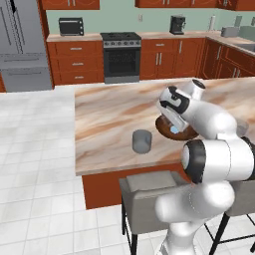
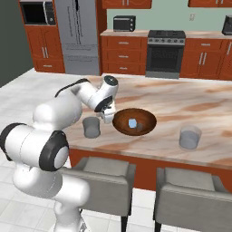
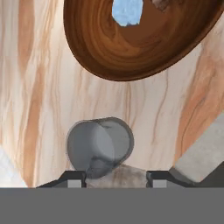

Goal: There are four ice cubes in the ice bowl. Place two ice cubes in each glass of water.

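The dark brown ice bowl (image 2: 146,130) (image 3: 131,57) (image 1: 166,130) sits mid-counter with a pale blue ice cube (image 2: 132,123) (image 3: 127,11) inside. One grey glass of water (image 2: 91,127) (image 1: 142,141) (image 3: 99,146) stands to its left, the other glass (image 2: 190,137) to its right. My gripper (image 2: 108,118) (image 3: 116,177) (image 1: 174,125) hangs low between the bowl's left rim and the left glass. In the hand view a pale translucent ice cube (image 3: 116,174) spans the gap between the fingertips, just short of the left glass's rim.
The marble island counter (image 2: 181,102) ends close in front of the glasses. Two grey stools (image 2: 106,174) (image 2: 195,190) stand under that edge. The far wall holds a stove (image 2: 165,52) and cabinets.
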